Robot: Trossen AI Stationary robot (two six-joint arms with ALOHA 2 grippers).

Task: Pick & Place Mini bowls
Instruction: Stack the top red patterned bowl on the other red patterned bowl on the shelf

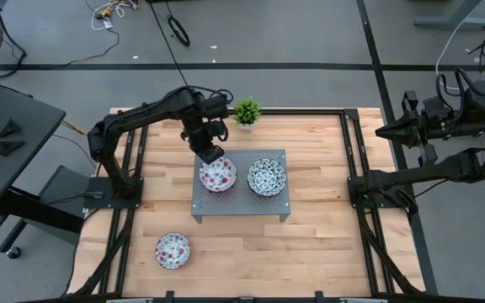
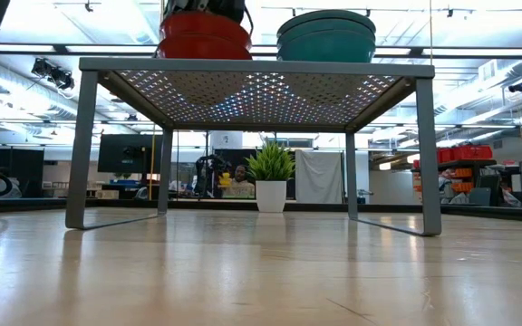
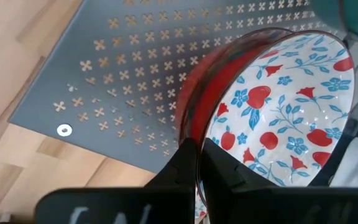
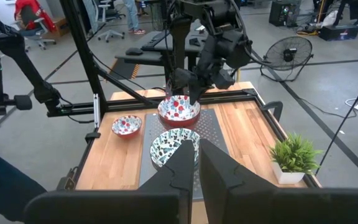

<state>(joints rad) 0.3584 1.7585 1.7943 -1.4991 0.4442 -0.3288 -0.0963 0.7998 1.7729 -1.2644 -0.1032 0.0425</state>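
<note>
Mini bowls, five in view: two stacks of two on a raised grey perforated rack [image 1: 241,202] at the middle of the table [image 1: 310,244], one on the bare wood near the front left corner.

Table: pale butcher-block top framed by dark rails, with both arm bases mounted at its left and right edges.

Rack: a flat metal shelf on four legs, punched with small cross-shaped holes; in the low view the underside showed as a lit grid with the two stacks of bowls seated on top.

Left arm: reached from the left edge across the back of the table to the rack. The left claw [image 1: 211,154] stood at the back rim of the red-spotted bowl [image 1: 218,174], its fingers pinching that rim, one inside and one outside, as the left wrist view showed. The bowl sat in another red one on the left half of the rack, red outside, white inside with red fruit and blue flowers.

Right arm: folded back beyond the right edge of the table, clear of the work. The right claw [image 4: 197,163] had its fingers pressed close together, holding nothing.

Blue-green patterned bowl [image 1: 267,177]: in another teal one on the right half of the rack, just beside the red-spotted one, teal outside.

Another red-spotted bowl [image 1: 173,250]: alone on the wood, well apart from the rack.

Small potted plant [image 1: 247,111]: green, white pot, at the back edge of the table behind the rack.
</note>
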